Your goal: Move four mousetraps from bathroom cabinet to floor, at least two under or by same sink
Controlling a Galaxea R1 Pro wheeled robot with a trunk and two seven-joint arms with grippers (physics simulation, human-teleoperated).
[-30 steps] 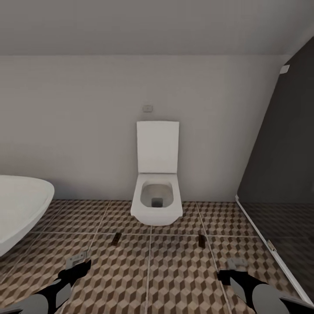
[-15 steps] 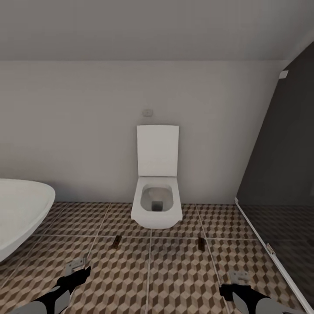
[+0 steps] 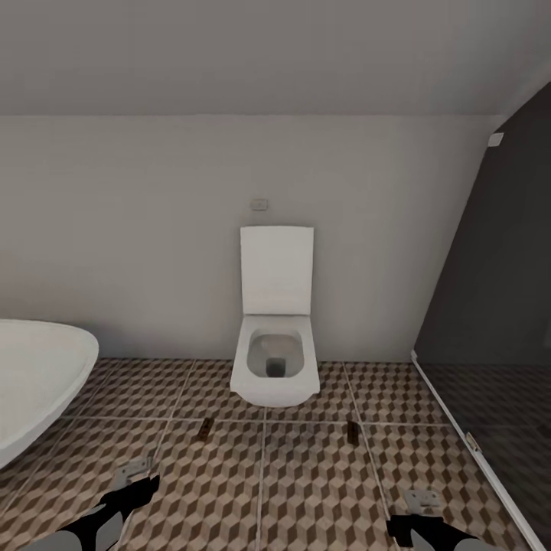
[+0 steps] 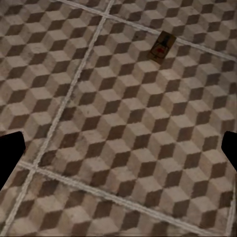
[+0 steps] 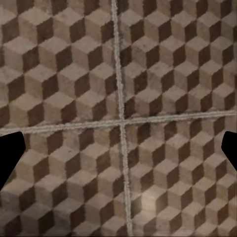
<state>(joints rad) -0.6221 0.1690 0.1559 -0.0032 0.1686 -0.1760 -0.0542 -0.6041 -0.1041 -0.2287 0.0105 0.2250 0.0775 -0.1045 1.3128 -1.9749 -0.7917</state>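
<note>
Head view: two mousetraps are lying on the bathroom floor [image 3: 306, 490] in front of the toilet [image 3: 275, 360], the left mousetrap [image 3: 203, 430] and the right mousetrap [image 3: 353, 431] well apart, each beside a grout line. The sink [image 3: 38, 375] is standing at the left and a dark glass partition [image 3: 497, 306] at the right. The left gripper [image 3: 132, 474] and the right gripper [image 3: 422, 502] are hanging low over the tiles, holding nothing.

Left wrist view: one mousetrap [image 4: 162, 46] is resting flat on the tiles, near a grout line. The gripper's two dark fingertips [image 4: 10, 155] are showing at opposite edges, so the jaws are standing wide apart and empty.

Right wrist view: bare tile and a grout crossing are showing between the fingertips [image 5: 10, 155]; these jaws are likewise apart and empty.

Handling judgement: each trap is probably light, stiff and very thin. Taking hold across the short sides of the slab, clear of the metal parts, is advisable.
</note>
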